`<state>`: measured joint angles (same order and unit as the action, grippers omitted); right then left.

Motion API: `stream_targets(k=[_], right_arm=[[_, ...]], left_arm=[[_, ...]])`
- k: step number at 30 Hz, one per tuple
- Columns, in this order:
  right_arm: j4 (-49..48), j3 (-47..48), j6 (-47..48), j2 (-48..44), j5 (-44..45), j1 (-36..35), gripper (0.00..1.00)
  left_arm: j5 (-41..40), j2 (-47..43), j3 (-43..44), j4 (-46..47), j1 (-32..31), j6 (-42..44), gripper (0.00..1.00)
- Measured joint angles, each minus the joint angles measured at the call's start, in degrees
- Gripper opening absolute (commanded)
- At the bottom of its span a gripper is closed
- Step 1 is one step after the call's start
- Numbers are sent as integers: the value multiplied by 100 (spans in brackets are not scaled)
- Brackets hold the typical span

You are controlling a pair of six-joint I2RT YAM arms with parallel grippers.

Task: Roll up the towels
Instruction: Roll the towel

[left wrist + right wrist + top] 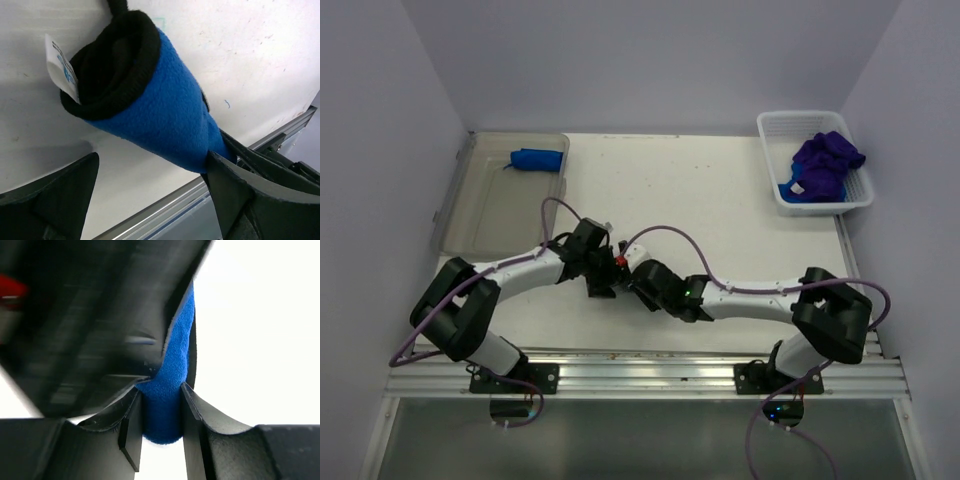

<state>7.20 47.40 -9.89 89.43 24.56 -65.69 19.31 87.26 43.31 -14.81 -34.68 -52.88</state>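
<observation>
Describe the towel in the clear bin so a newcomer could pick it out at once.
Find the clear plastic bin at the far left. At its far end lies one blue towel, rolled into a bundle. It is alone there, while the loose purple towels are heaped in the white basket at the far right.

White table (690,190) with bin (500,215) and basket (772,150)

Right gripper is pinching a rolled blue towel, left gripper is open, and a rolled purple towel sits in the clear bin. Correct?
One thing is wrong: the rolled towel in the clear bin is blue, not purple, as the top view shows. The rest holds: the right gripper pinches the held blue towel, and the left gripper is open.
</observation>
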Motion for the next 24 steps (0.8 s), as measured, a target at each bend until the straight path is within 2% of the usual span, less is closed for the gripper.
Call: stream_targets(k=[5, 11, 18, 24], right_arm=[[-260, -179, -339, -271, -1534, 728, 35], [-407, -186, -811, -155, -3189, 1386, 34], [-824, -208, -1429, 385, -4706, 1976, 33], [-1558, -463, -2072, 741, -5737, 2417, 33]], left_arm=[[-22, -247, -7, 2, 85, -4, 94], [-22, -361, -83, 55, 92, -17, 94], [-125, -361, -313, 153, 92, -9, 94], [-251, -448, -581, 472, 92, -33, 91]])
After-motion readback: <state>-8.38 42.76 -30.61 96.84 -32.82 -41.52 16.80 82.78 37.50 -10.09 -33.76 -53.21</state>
